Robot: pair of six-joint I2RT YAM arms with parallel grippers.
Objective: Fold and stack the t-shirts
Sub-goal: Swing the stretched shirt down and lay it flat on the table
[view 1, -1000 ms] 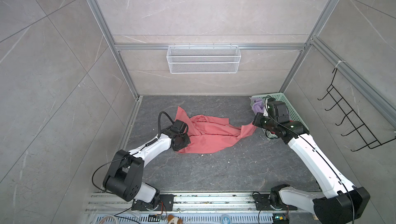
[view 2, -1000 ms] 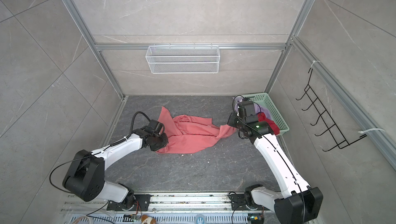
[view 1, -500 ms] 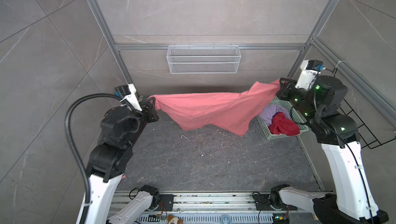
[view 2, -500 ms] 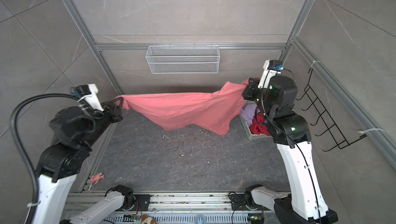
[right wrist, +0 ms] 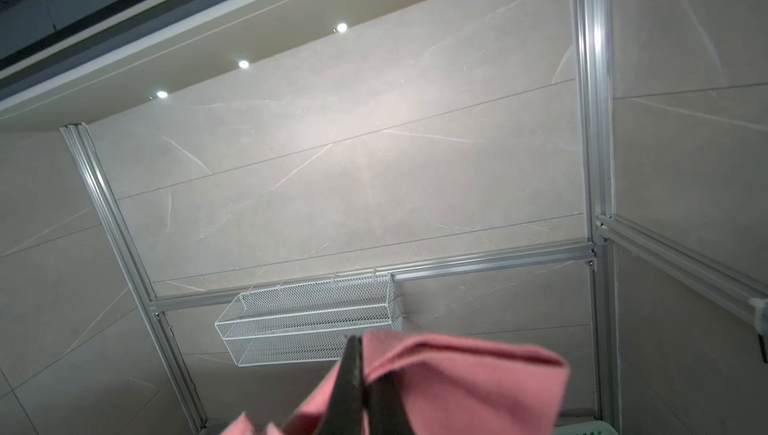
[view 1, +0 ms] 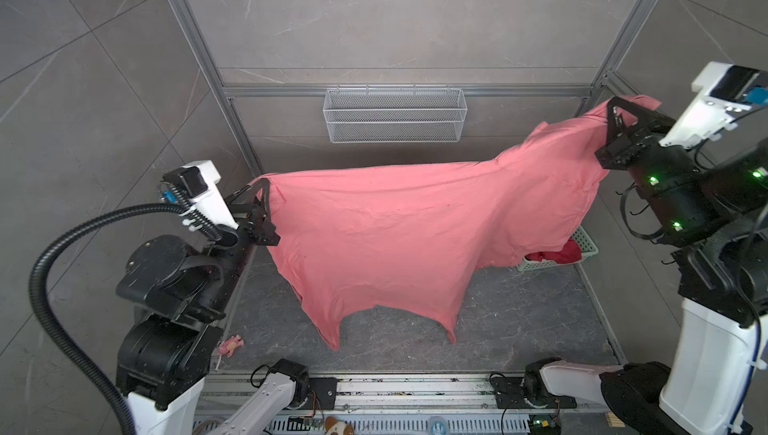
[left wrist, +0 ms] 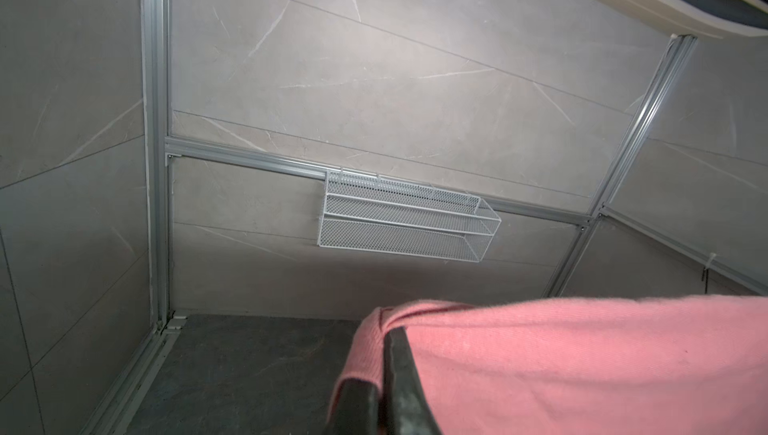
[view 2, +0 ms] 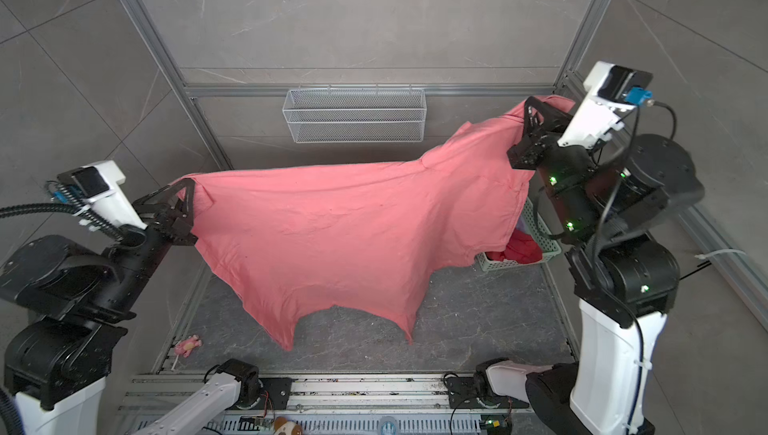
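Left pincer (view 1: 262,189) and right pincer (view 1: 615,110) each clamp an edge of the salmon-pink t-shirt (view 1: 395,237), stretched between them.

T-shirt (view 1: 395,237) before basket (view 1: 587,246) — wall rack (view 1: 395,117) behind

Grey marble-look tile walls (view 1: 395,17) close the space on the left, far and right. Aluminium posts (view 1: 194,33) stand at the far corners, joined by a horizontal bar (view 1: 282,91) across the far wall. A white wire basket (view 1: 394,121) hangs from the middle of that bar. The floor (view 1: 519,320) is dark grey veined stone. A metal track (view 1: 415,387) runs along its near edge. In the right wrist view, three spotlights (right wrist: 243,64) glow in the ceiling above the far wall.
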